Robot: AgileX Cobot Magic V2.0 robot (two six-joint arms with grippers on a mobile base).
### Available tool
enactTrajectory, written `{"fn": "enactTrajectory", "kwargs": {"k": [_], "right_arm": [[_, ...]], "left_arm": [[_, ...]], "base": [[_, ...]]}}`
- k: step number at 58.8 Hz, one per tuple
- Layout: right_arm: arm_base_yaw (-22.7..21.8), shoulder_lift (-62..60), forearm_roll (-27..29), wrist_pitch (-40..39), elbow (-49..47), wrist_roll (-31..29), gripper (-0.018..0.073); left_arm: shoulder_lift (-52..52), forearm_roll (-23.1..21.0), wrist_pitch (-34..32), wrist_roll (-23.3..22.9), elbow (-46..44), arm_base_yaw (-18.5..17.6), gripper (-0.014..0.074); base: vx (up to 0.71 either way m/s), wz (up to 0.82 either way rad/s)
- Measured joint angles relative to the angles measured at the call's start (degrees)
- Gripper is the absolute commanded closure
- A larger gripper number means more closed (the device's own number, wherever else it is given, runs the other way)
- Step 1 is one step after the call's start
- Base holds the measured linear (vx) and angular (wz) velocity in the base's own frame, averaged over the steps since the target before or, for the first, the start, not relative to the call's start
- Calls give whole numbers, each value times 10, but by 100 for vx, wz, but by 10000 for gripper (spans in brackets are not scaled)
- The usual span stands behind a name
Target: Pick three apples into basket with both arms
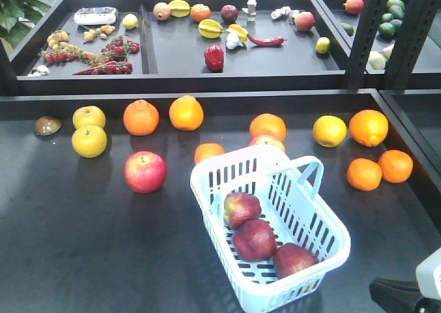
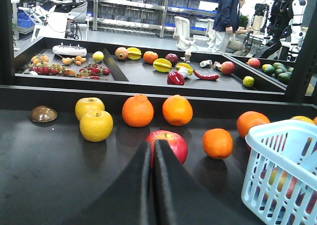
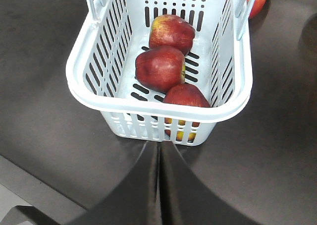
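Note:
Three dark red apples (image 1: 242, 209) (image 1: 253, 238) (image 1: 294, 259) lie in a row inside the pale blue basket (image 1: 238, 156) at the front right of the black table. The right wrist view looks down on the same apples (image 3: 172, 31) (image 3: 160, 68) (image 3: 185, 96) within the basket's rim (image 3: 79, 81). My right gripper (image 3: 159, 145) is shut and empty, its tips just short of the basket's near wall. Part of the right arm (image 1: 406, 296) shows at the bottom right corner. My left gripper (image 2: 152, 144) is shut and empty, low over the table, pointing at a bright red apple (image 2: 173, 140), with the basket (image 2: 257, 136) to its right.
A bright pink-red apple (image 1: 145, 171) sits left of the basket. Oranges (image 1: 140, 117) (image 1: 368, 127), yellow apples (image 1: 89, 140) and a brown disc (image 1: 47, 125) are spread along the back of the table. Behind a raised edge, black trays (image 1: 151, 51) hold more fruit and vegetables.

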Motion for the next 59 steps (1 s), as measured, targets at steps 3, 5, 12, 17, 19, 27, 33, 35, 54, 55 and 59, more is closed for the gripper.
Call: {"fn": "enactTrajectory", "kwargs": {"k": [3, 5, 12, 17, 19, 27, 33, 35, 54, 55, 59], "right_arm": [[0, 0, 0, 0, 0, 0, 567], [0, 0, 0, 0, 0, 0, 567], [0, 0, -6, 1, 0, -3, 567], [0, -4, -7, 2, 0, -5, 567], [0, -9, -7, 2, 0, -5, 567], [-1, -47, -28, -5, 7, -2, 567], [-20, -96, -44, -37, 39, 33, 567], [-30, -112, -47, -50, 56, 54, 567], [-107, -271, -120, -79, 182, 234, 567], [-109, -278, -125, -79, 184, 238, 567], [-120, -315, -145, -80, 191, 253, 567]], "left_arm": [[0, 0, 0, 0, 0, 0, 602], [0, 0, 0, 0, 0, 0, 602], [0, 0, 0, 0, 0, 0, 602], [0, 0, 0, 0, 0, 0, 602], [0, 0, 0, 0, 0, 0, 602], [0, 0, 0, 0, 0, 0, 602], [0, 0, 0, 0, 0, 0, 602], [0, 0, 0, 0, 0, 0, 602], [0, 0, 0, 0, 0, 0, 602], [0, 0, 0, 0, 0, 0, 602], [0, 0, 0, 0, 0, 0, 602]], "base": [[0, 0], [0, 0], [0, 0], [0, 0], [0, 0], [0, 0], [0, 0], [0, 0], [0, 0], [0, 0], [0, 0]]}}
